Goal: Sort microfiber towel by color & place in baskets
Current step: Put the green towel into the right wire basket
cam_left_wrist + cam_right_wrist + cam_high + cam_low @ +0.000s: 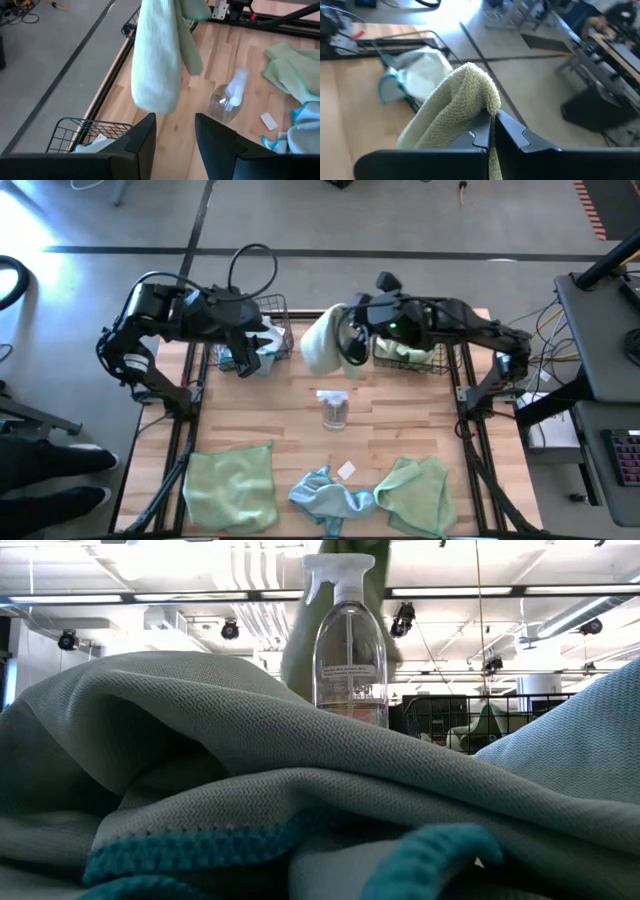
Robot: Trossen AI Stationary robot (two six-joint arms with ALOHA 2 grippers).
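My right gripper (492,131) is shut on a pale green microfiber towel (322,340), held up between the two black wire baskets. The left basket (272,312) holds light blue towels (262,348). The right basket (430,366) holds a pale green one (400,352). My left gripper (175,135) hovers open over the left basket's near edge with nothing between its fingers. Two green towels (230,480) (415,490) and a blue one (325,495) lie along the table's near edge. My right gripper pinches a bunched fold of the green towel (482,107) between its two shut fingers. The fingers reach in from the table's right, slanting a little downward. The cloth humps over the fingertips and hangs slack below them (155,60), clear of the table.
A clear spray bottle (333,408) stands at the table's middle, just nearer than the hanging towel. A small white tag (346,470) lies near the blue towel. In the low view, towels (300,800) fill the foreground in front of the bottle (350,640).
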